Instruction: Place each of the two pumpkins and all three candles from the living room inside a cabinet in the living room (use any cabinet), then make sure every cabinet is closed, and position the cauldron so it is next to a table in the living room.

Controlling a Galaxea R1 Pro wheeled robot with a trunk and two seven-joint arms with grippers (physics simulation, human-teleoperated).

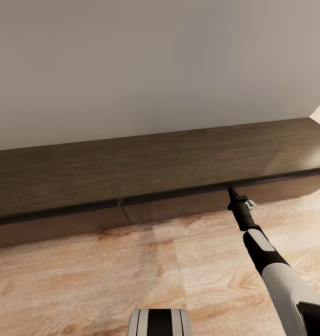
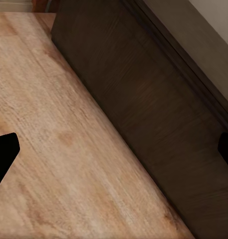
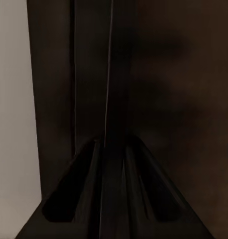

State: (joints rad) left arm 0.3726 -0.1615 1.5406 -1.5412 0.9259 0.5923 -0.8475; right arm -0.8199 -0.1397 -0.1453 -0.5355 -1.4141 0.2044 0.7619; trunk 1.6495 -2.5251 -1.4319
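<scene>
1. Where the long, low dark-brown wooden cabinet (image 1: 145, 172) runs along the foot of the pale wall (image 1: 155, 65), its flat top is bare and its drawer fronts sit under a dark overhanging lip, with a seam between two fronts left of centre.
2. The right gripper (image 1: 231, 190) has its black tip at that lip, touching or almost touching the underside of the top's front edge, right of the seam.
3. In the right wrist view the gripper's two fingers (image 3: 79, 194) lie close together, narrowed nearly to a clench, with a thin dark edge of the cabinet (image 3: 158, 99) running between them; whether they actually pinch it I cannot tell.
4. The right arm (image 1: 272, 261) stretches forward from the lower right corner of the head view, almost straight, its white-and-black forearm rising toward the cabinet front.
5. In the left wrist view the left gripper (image 2: 116, 154) is spread wide and holds nothing, one black fingertip (image 2: 3, 154) at each side, hanging over the light wooden plank floor (image 2: 59, 149) just beside the cabinet's dark front (image 2: 158, 104).
</scene>
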